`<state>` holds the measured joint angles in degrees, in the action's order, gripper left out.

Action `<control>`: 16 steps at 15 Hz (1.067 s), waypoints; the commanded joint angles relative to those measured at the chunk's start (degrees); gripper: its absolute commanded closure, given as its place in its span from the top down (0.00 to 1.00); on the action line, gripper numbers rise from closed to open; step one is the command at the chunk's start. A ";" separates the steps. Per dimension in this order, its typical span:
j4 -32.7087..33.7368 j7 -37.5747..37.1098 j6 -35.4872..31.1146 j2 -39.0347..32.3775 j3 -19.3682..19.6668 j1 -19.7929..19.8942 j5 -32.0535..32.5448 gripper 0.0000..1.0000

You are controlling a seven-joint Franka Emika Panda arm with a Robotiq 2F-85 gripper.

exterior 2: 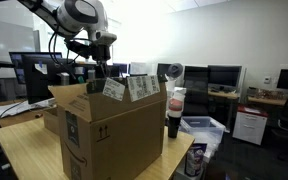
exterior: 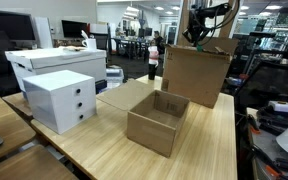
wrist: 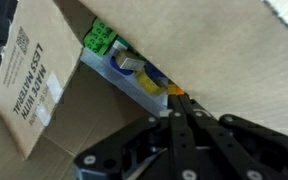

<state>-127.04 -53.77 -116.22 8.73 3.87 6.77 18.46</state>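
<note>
**A:** How do the jaws stand?

**B:** Clenched. In the wrist view the gripper has its fingertips pressed together. A small orange bit sits right at the tips, but I cannot tell whether it is pinched or only lies behind them.

**A:** What's nearest?

**B:** A pale blue-grey sheet with small loose things on it, just ahead of the tips. It lies against the wall of the tall cardboard box below the gripper. A green piece sits at the sheet's far end.

**A:** How would it handle?

**B:** Light, I'd judge, and thin, so easily bent. Its surface looks slick. I'd take it by one edge.

**A:** Anything else?

**B:** A low open box and white drawers stand well away from the gripper on the table.
</note>
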 commanded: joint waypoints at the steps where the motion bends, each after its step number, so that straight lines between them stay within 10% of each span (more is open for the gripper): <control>1: -1.01 -0.21 1.62 0.24 0.97 1.67 -0.08 0.05; 16: -3.68 -5.09 21.17 5.76 2.16 3.71 2.35 0.05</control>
<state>-128.10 -56.29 -98.20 10.17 6.50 9.80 19.59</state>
